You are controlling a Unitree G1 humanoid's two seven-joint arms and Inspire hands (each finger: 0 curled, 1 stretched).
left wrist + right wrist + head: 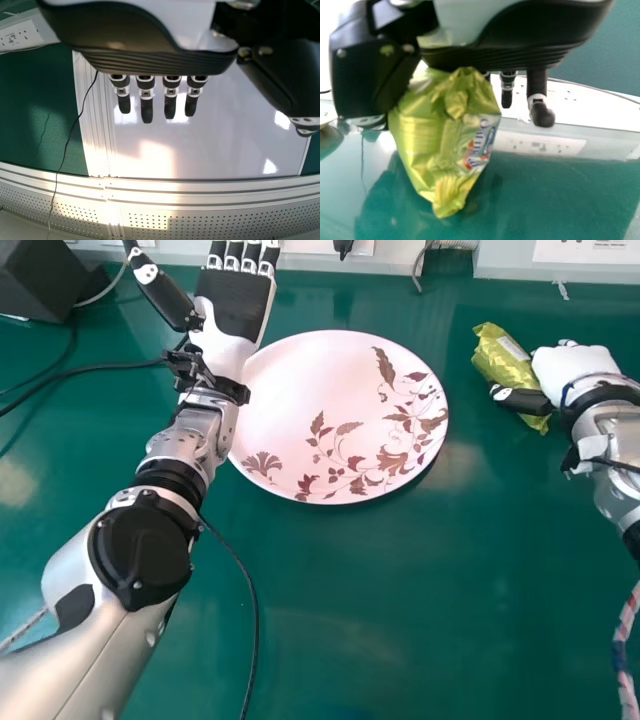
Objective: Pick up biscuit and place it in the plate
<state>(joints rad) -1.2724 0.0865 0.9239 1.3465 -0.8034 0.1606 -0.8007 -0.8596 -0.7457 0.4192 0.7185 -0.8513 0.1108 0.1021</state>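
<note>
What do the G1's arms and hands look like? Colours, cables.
Left arm: silver-grey, round black joint cap, thin black cable alongside. Left hand: white housing, black palm, black fingers with silvery joints. Right arm: silver with black bands near the wrist; red, white and dark striped cable beside it. Right hand: white shell, black thumb.

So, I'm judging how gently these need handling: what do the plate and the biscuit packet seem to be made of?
The plate looks like glazed ceramic or hard melamine, smooth and pale under its leaf pattern; the look doesn't settle which. The biscuit packet seems to be thin, glossy plastic film, perhaps foil-lined: it shows creases, highlights and a crinkled end.
</note>
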